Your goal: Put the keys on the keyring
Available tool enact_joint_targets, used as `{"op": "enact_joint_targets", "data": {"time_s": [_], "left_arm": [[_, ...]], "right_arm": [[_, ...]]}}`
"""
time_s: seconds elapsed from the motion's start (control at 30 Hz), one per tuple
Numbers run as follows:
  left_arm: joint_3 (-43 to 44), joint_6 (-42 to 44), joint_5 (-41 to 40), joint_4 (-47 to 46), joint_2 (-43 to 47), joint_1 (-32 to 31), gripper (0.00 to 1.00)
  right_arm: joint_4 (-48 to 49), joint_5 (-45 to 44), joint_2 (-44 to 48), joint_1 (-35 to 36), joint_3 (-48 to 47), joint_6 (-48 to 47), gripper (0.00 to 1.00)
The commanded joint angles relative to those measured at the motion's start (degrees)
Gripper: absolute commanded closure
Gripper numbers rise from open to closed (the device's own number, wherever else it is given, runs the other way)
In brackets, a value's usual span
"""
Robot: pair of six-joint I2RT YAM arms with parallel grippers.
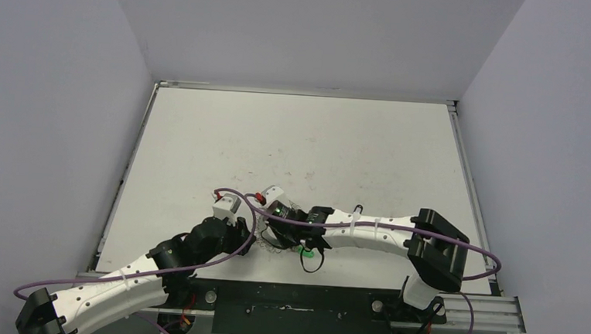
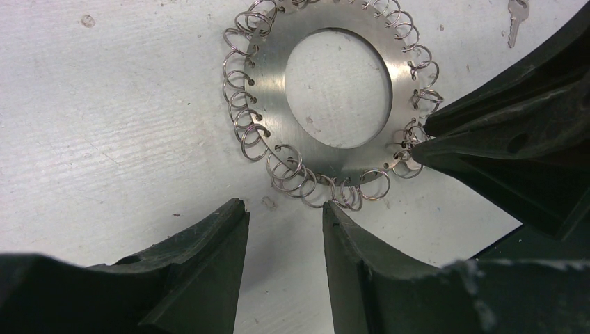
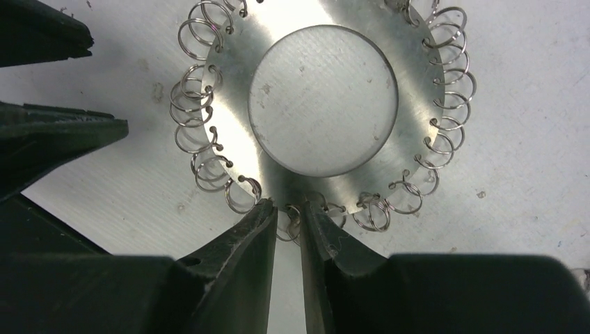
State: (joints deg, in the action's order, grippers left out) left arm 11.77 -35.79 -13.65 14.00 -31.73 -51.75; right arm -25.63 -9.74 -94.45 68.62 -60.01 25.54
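- The bench [image 1: 302, 136] is white and matt, flecked with small dark marks and faint stains. Plain pale grey walls [image 1: 49, 82] close it in on the left, the right and the far side.
- A dark rail [image 1: 291, 315] runs along the near edge. From it the left arm [image 1: 115, 280] and right arm [image 1: 381, 230] reach in and meet low in the middle.
- From above, the keyring [image 1: 271, 241] is only a faint wiry patch between the two wrists. The keys [image 1: 306, 252] show as a green speck just right of it, under the right wrist.
- The left wrist view shows the keyring [image 2: 268, 76] lying flat as a brushed metal disc with a round hole, edged all round with wire loops. The left hand [image 2: 284, 206] is spread and holds nothing, its tips just short of the loops.
- That view also catches a silvery key [image 2: 516, 19] on the bench beyond the ring.
- In the right wrist view, the right hand [image 3: 287, 207] is nearly pressed together at the ring's near edge, with one wire loop between its tips. Whether it pinches the loop, I cannot tell.
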Motion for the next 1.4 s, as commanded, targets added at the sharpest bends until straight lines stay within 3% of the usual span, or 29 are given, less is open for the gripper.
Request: {"op": "enact_joint_targets", "data": {"time_s": [0.0, 1.07, 1.23, 1.37], "left_arm": [[0.79, -0.07, 0.38, 0.26, 0.34, -0.33, 0.58], [1.15, -0.44, 0.2, 0.81, 0.56, -0.28, 0.58], [1.78, 0.04, 0.23, 1.01, 0.7, -0.29, 0.58], [2.44, 0.88, 0.93, 1.0, 0.93, -0.3, 0.58]], "right_arm": [[-0.91, -1.51, -3.03, 0.16, -3.05, -1.55, 0.8], [-6.42, -1.34, -3.81, 0.88, -1.82, -0.57, 0.85], [-6.79, -1.84, -3.12, 0.86, -1.63, -1.03, 1.0], [-6.48, -1.95, -1.13, 0.84, -1.45, -2.64, 1.0]]}}
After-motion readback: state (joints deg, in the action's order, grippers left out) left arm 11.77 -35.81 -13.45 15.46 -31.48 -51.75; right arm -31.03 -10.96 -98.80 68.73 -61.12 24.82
